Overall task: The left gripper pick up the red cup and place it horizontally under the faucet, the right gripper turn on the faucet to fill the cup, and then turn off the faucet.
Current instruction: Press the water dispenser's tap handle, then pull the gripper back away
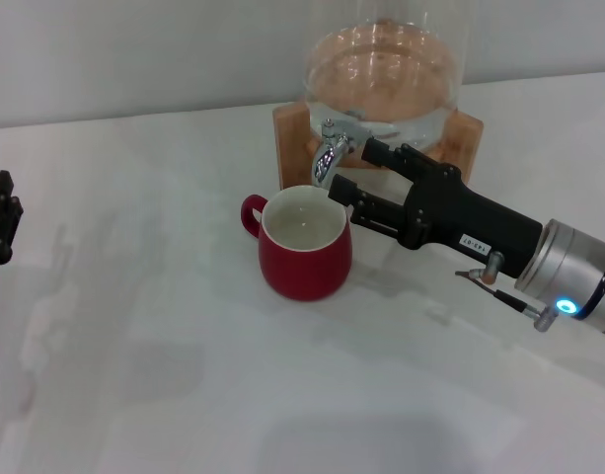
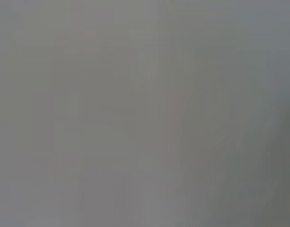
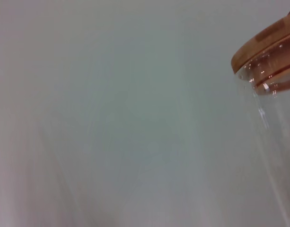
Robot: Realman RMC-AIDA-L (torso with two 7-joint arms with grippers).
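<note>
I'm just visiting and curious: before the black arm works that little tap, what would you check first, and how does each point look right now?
1. Red cup upright on the table: ok.
2. Cup mouth below the faucet spout: ok, the spout ends just above the rim's back edge.
3. Right tool at the faucet: ok, its fingers sit open just beside the spout, one high, one low.
4. Lever actually gripped: not ok; nothing is clamped yet.
5. Left tool out of the way: ok, parked at the table's far left edge.
6. Water in the glass jar: ok, it looks partly filled.
</note>
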